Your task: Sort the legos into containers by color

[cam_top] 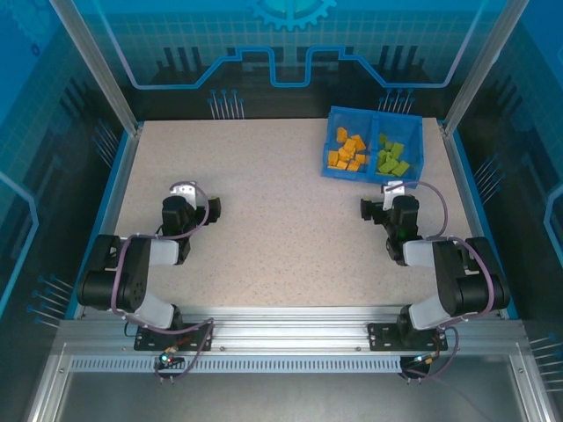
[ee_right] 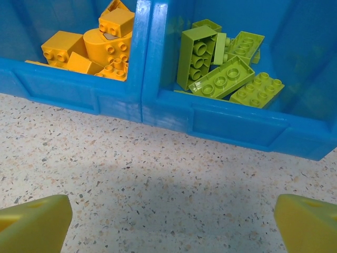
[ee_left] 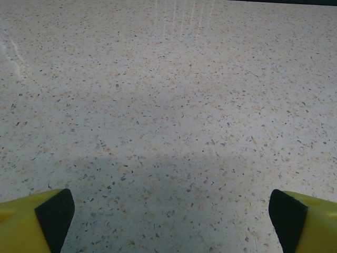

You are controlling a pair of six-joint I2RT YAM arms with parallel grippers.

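Observation:
The blue bin (cam_top: pixel 352 175) sits at the table's back right, its two containers split by a divider (ee_right: pixel 142 52). Several orange legos (cam_top: pixel 346 151) (ee_right: pixel 100 45) lie piled in the left compartment. Several green legos (cam_top: pixel 391 156) (ee_right: pixel 226 74) lie in the right one. My right gripper (cam_top: pixel 389 202) (ee_right: pixel 174 221) hovers open just in front of the bin's near wall (ee_right: pixel 237 126), over bare table. My left gripper (cam_top: pixel 195 204) (ee_left: pixel 171 216) is open above bare speckled table at the left, far from the bin. Neither holds anything.
The speckled tabletop (cam_top: pixel 281 229) stretches between the two arms. A raised blue border and metal posts frame the table, and the blue back panel stands right behind the bin.

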